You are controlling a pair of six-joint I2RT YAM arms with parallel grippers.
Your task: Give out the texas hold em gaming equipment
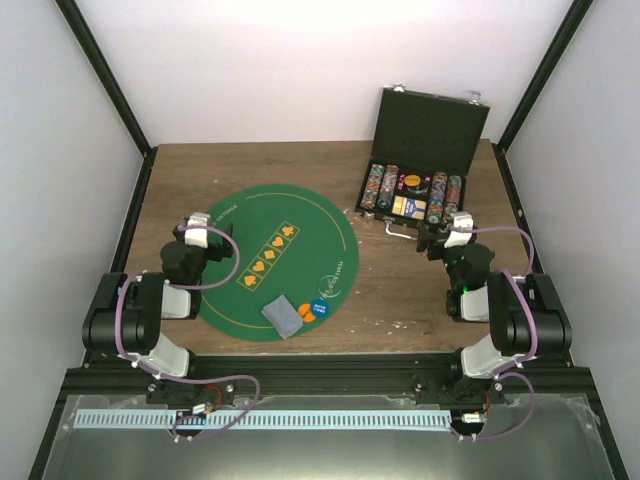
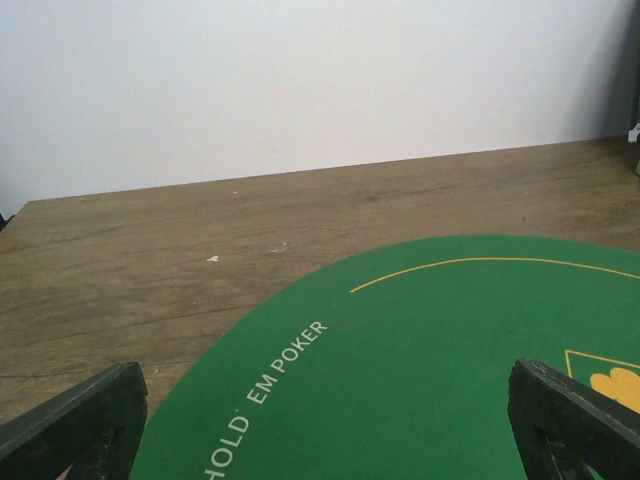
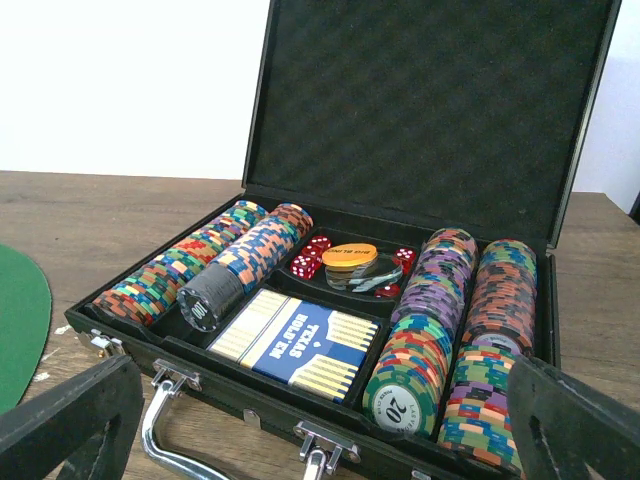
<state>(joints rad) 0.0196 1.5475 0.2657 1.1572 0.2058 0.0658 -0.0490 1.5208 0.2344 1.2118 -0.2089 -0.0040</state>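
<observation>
Rows of striped poker chips [image 3: 440, 330] fill both sides of the open black case [image 1: 432, 120]. Between the rows lie a blue Texas Hold'em card box [image 3: 300, 340], red dice [image 3: 312, 255] and an orange disc [image 3: 350, 255] on top of clear ones. On the green mat [image 1: 270, 215] near its front edge lie a grey-blue deck of cards [image 1: 283, 315], an orange disc [image 1: 307, 321] and a blue disc [image 1: 320, 308]. My left gripper [image 1: 226, 234] hovers open over the mat's left part [image 2: 420, 360]. Just in front of the case handle [image 3: 175, 440], my right gripper [image 1: 436, 238] is open and empty.
The case lid [image 3: 430, 100] stands upright behind the chips. The bare wooden table [image 2: 150, 260] runs left of and behind the mat. Black frame posts [image 1: 105, 70] and white walls enclose the back and sides.
</observation>
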